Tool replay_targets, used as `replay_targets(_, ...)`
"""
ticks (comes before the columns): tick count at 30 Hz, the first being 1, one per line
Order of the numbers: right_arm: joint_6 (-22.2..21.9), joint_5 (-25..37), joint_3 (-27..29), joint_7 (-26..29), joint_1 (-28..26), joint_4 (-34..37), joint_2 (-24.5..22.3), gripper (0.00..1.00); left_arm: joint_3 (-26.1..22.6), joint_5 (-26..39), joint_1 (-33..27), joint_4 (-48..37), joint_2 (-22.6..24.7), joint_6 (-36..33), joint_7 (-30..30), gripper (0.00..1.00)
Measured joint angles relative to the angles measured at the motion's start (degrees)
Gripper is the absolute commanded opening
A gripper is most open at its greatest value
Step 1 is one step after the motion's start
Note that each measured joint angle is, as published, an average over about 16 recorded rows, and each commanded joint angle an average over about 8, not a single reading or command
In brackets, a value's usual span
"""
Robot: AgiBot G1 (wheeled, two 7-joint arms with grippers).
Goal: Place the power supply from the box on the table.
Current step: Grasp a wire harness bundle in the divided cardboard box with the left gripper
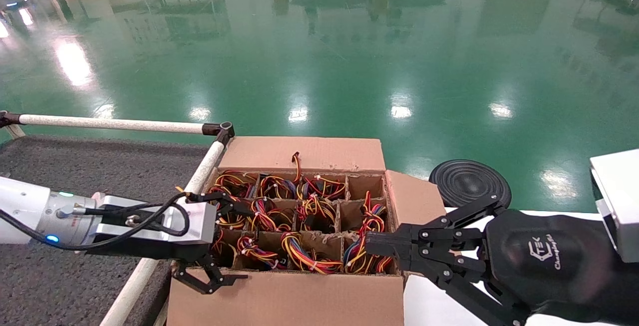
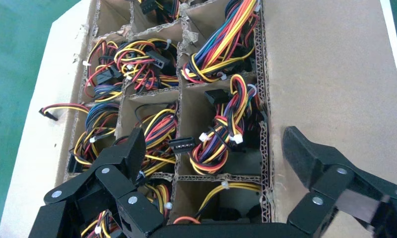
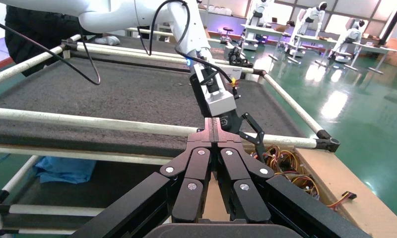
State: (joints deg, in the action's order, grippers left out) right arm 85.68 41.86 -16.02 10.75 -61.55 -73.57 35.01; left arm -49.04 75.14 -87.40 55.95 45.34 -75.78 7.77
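The box (image 1: 299, 154) stands open beside the table (image 1: 75, 166), its divider cells stuffed with bundles of red, yellow and black wires. The power supply's grey case is hidden; one tied wire bundle (image 2: 219, 136) lies in the cell between the spread fingers (image 2: 132, 148) of my left gripper (image 2: 214, 146). That left gripper (image 1: 244, 243) is open and hovers over the box's left cells, holding nothing. My right gripper (image 1: 369, 243) is shut and empty at the box's right edge; its closed tips (image 3: 214, 124) point toward the left gripper.
A white tube rail (image 1: 115, 124) with black joints edges the table next to the box. A white surface (image 1: 429, 306) lies under my right arm, with a black round disc (image 1: 469, 181) behind it. Green floor lies beyond. A blue cloth (image 3: 62, 168) sits under the table.
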Motion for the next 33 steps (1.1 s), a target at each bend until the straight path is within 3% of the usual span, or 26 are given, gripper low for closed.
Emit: replay_targets(33, 0.00, 0.00, 0.00, 0.00, 0.00, 0.00, 0.00, 0.00, -1.63, -1.44, -1.50, -5.29, 1.93, -1.40, 3.19, 1.00)
